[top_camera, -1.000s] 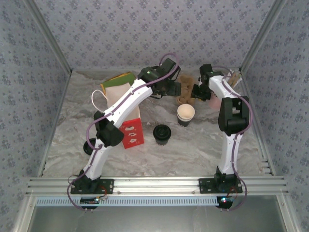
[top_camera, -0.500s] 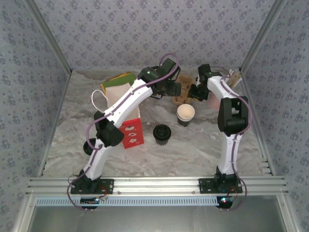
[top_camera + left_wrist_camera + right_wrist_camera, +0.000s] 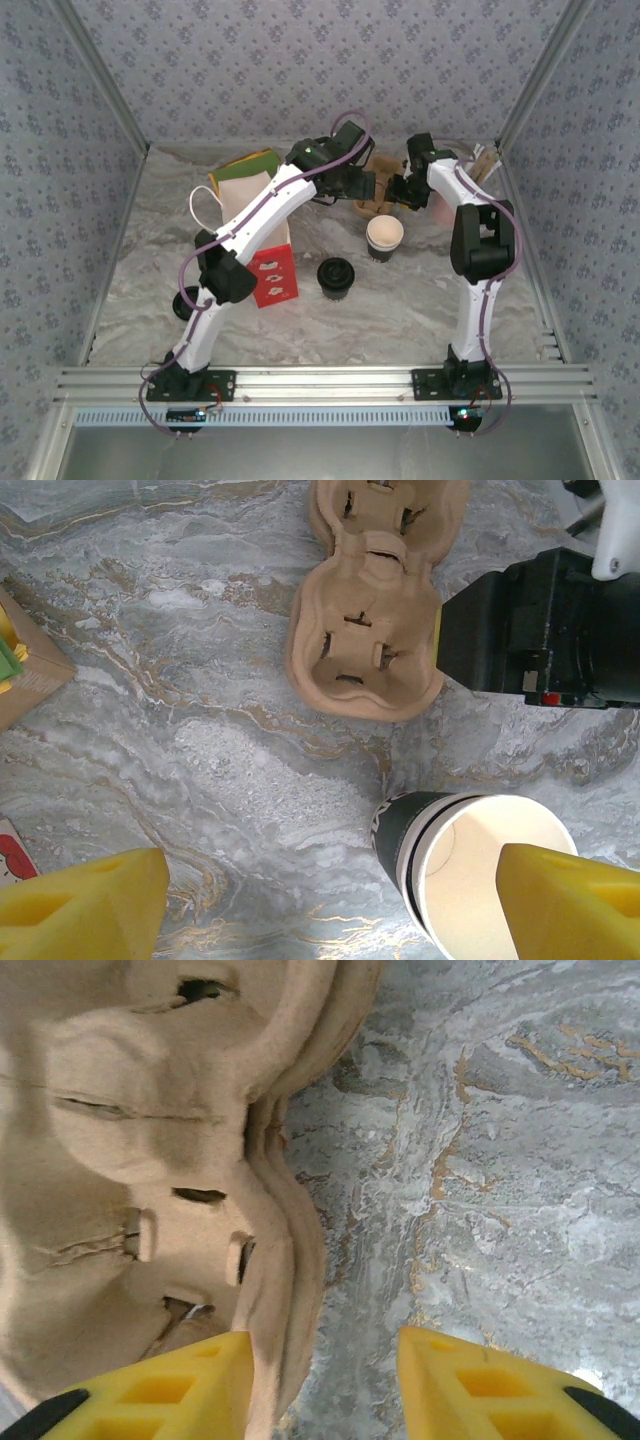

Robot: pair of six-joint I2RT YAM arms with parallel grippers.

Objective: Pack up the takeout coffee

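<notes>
left gripper [image 3: 330, 910]: wide open, empty, hovering
takeout coffee [image 3: 470, 870]: upright on counter [image 3: 200, 740], just below left gripper, close to one finger; hasn't moved
right gripper [image 3: 320, 1385]: jaws just widened, part open, straddling cup carrier [image 3: 130, 1180] rim, not clamped
meaning: looks like carrier release; coffee not packed yet, right grasp likely next

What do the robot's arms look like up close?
The left arm and right arm are white tubes with chunky black joints. A thin purple cable loops along each one. Their black bases sit on a silver rail. The tools' fingers are bright yellow with hollow cut-outs.
</notes>
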